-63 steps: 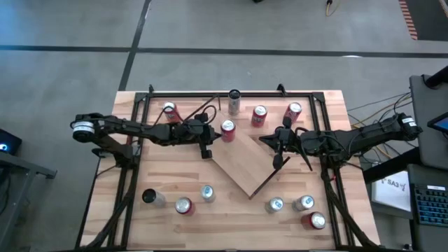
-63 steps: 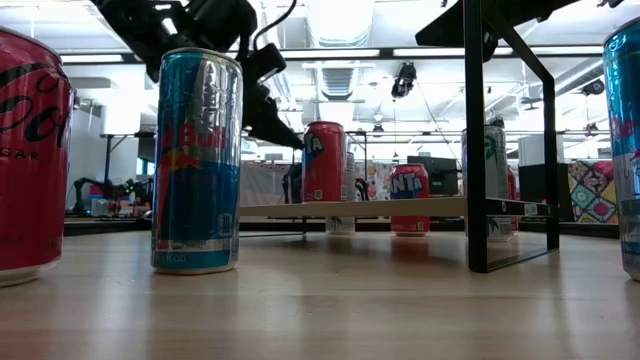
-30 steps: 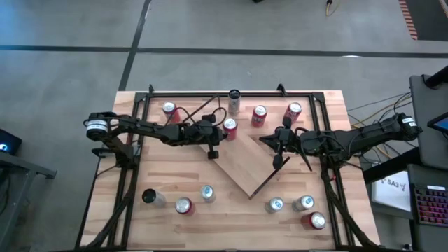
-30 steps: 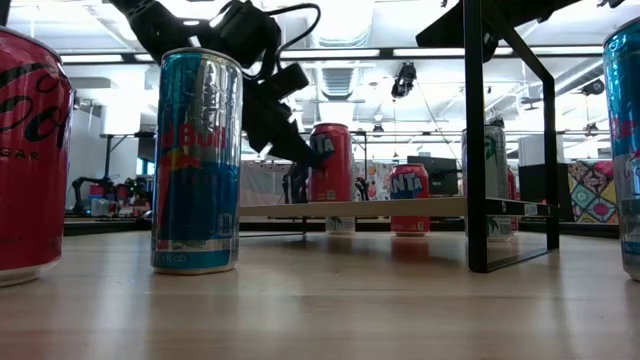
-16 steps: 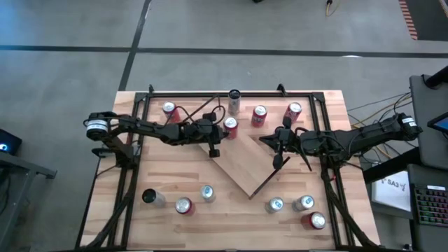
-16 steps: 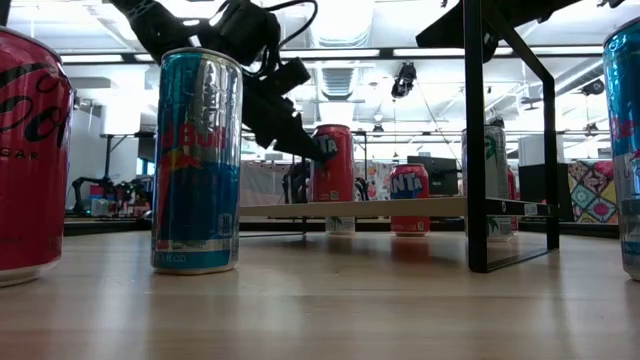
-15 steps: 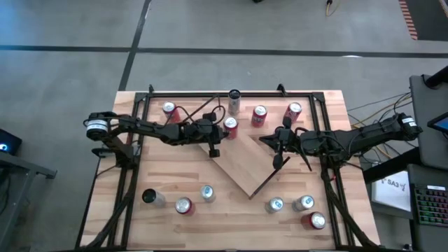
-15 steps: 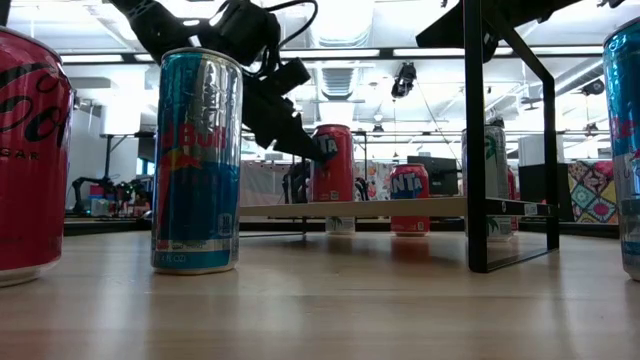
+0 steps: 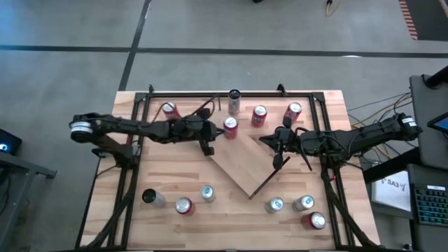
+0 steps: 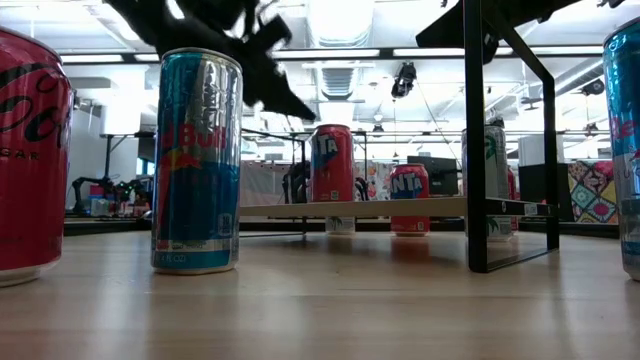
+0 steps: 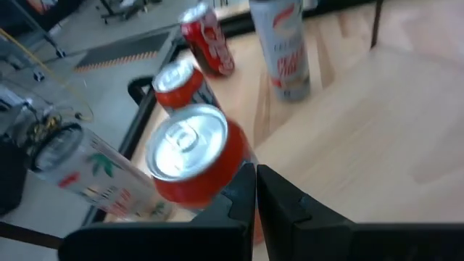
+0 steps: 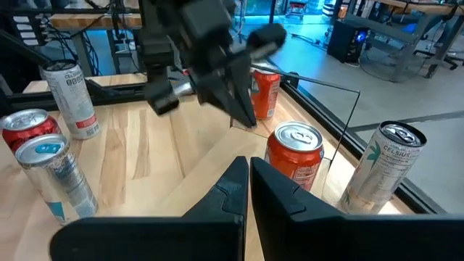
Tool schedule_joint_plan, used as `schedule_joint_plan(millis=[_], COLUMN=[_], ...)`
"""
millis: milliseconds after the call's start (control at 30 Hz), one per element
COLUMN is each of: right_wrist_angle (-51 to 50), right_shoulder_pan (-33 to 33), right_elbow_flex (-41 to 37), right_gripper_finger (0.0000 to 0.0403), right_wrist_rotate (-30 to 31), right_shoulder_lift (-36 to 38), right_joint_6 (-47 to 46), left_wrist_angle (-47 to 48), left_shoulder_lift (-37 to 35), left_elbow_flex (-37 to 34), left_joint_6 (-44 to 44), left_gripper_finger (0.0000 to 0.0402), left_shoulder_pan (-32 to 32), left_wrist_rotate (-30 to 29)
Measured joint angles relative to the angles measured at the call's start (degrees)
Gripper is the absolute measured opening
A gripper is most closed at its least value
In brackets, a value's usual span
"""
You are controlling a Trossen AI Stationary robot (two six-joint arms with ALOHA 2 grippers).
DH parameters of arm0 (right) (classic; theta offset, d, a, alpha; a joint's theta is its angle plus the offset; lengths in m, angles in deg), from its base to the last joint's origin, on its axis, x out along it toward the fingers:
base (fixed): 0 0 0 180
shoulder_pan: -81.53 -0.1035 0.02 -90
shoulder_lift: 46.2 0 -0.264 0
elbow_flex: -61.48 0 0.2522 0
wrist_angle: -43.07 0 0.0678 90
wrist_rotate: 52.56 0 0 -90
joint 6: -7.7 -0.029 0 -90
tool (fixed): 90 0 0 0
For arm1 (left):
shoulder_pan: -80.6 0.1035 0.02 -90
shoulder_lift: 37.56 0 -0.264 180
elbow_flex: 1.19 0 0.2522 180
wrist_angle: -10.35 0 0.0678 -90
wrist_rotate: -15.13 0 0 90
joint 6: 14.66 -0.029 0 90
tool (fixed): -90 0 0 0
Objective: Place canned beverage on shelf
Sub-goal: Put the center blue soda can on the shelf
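On the shelf (image 9: 246,162), at its far corner, stands a red can (image 9: 229,127), just beside the left gripper (image 9: 208,149), whose fingers are clenched on nothing. Across the board, the right gripper (image 9: 277,161) hovers, likewise clenched and empty.

Plank tabletop (image 10: 320,310), seen level from its surface; tall blue and silver can (image 10: 197,160) stood upright at nine o'clock of centre; part of a red can (image 10: 30,155) cut off at the nine o'clock edge; sliver of a blue can (image 10: 626,150) at the three o'clock edge; the shelf (image 10: 390,208) lay flat at centre, a red can (image 10: 332,163) upright on it; a second red can (image 10: 409,195) behind; black frame post (image 10: 476,135) at two o'clock; blurred left gripper (image 10: 262,68) hung at eleven o'clock, clear of the red can, fingers together.
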Motion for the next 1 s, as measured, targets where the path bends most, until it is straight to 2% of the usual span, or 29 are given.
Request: schedule_joint_plan(millis=[100, 267, 533, 900, 1000], right_wrist_angle=[0.2, 0.6, 0.4, -15.6, -20.5], right_shoulder_pan=[0.0, 0.0, -0.1, -0.1, -0.1], right_elbow_flex=[0.0, 1.6, 4.8, 15.3, 19.1], right_gripper_finger=[0.0009, 0.0009, 0.0009, 0.0009, 0.0009], right_wrist_rotate=[0.0, -0.5, -5.5, -6.3, -6.6], right_shoulder_lift=[0.0, 0.0, -2.4, -10.0, -12.8], right_joint_6=[-0.8, -1.6, -3.4, -10.1, -11.5], left_wrist_angle=[0.7, 3.0, 5.5, 6.2, 4.0], left_shoulder_lift=[-3.1, -6.7, -9.2, -14.9, -17.5], left_elbow_flex=[-0.4, -0.8, -1.7, -1.7, -2.1], left_joint_6=[-0.4, -1.2, 1.1, 2.1, 0.3], left_gripper_finger=[0.0, 0.0, 0.0, 0.0, 0.0], left_shoulder_pan=[-1.1, -3.0, -5.7, -7.2, -8.3], left_wrist_rotate=[0.9, 7.7, 8.0, 7.8, 11.8])
